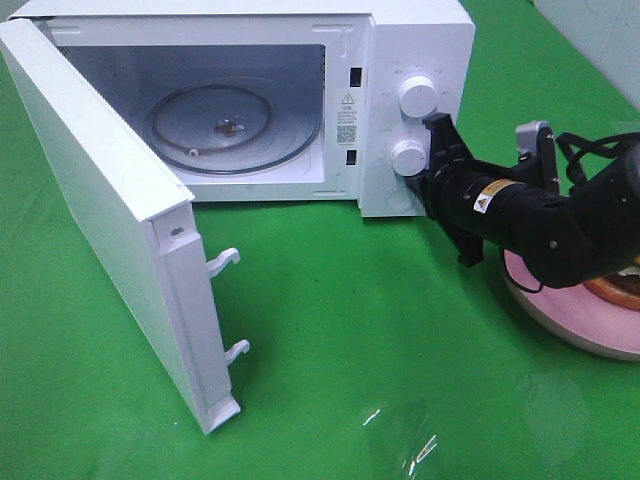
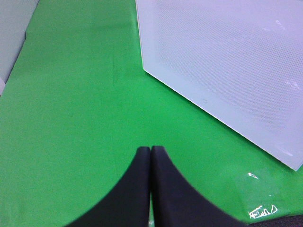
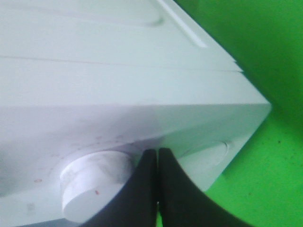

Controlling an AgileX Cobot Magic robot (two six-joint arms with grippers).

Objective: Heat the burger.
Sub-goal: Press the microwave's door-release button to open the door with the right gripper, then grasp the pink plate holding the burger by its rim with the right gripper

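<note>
A smooth white boxy microwave (image 1: 415,40) stands open on the green desk (image 1: 330,330). The black right end effector (image 3: 157,153), pressed together, is beside its round knob (image 3: 94,182). The left end effector (image 2: 150,151) is pressed together too.

exterior high: we're looking down from way up at the microwave (image 1: 420,30), its open door (image 1: 100,210) and the green cloth (image 1: 380,320), standing well back.
left wrist: we're peeking over the left gripper (image 2: 150,150) across the cloth at the door's outer face, fairly near.
right wrist: we're staring past the right gripper (image 3: 157,152) at the knobs (image 3: 94,182), super close.
shared: we're catching the door in high and left, the knobs in high and right.
</note>
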